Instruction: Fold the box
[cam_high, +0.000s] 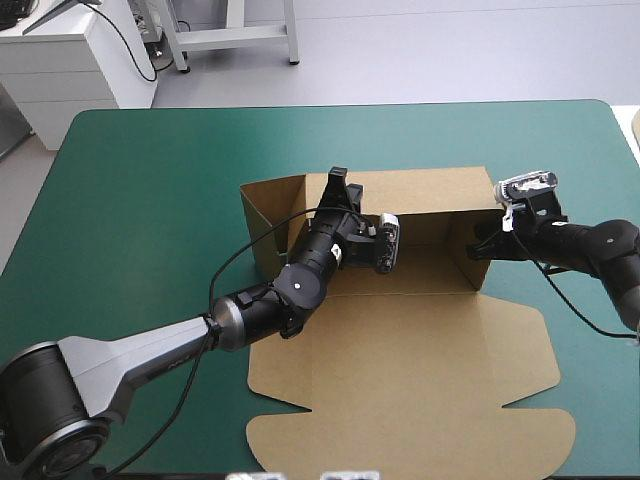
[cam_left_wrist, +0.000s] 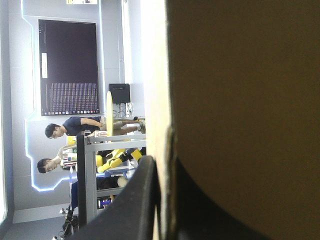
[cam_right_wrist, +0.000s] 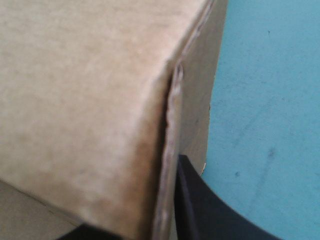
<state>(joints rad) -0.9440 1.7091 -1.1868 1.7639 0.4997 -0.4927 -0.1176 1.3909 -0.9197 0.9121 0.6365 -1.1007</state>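
box: brown box (cam_high: 400, 340) sat mid-table, slightly toward 3 o'clock, as a half-built tray.
walls: far wall (cam_high: 430, 195) at 12 o'clock stood up. Left wall (cam_high: 262, 225) at 9 o'clock was raised and splayed outward. Short right wall (cam_high: 468, 262) at 3 o'clock was raised.
lid: lid (cam_high: 400, 410) lay flat toward 6 o'clock with its flaps spread.
left pincer: left pincer (cam_high: 338, 182) was clenched on the far wall's top edge, toward its 9 o'clock end. The wrist view showed the board edge right beside a black finger (cam_left_wrist: 132, 205).
right pincer: right pincer (cam_high: 482, 245) was clenched on the right wall at the 3 o'clock corner, board edge between the fingers.
step (judged): squaring and tucking the raised walls, about midway through the task.
doing it well: bend only along the score lines. Move both arms together so the base stays flat on the table (cam_high: 140, 200). Bring the 9 o'clock wall upright before tucking, and guide the corner tabs inside.
risk: uneven pull could skew the tray or crease the board.
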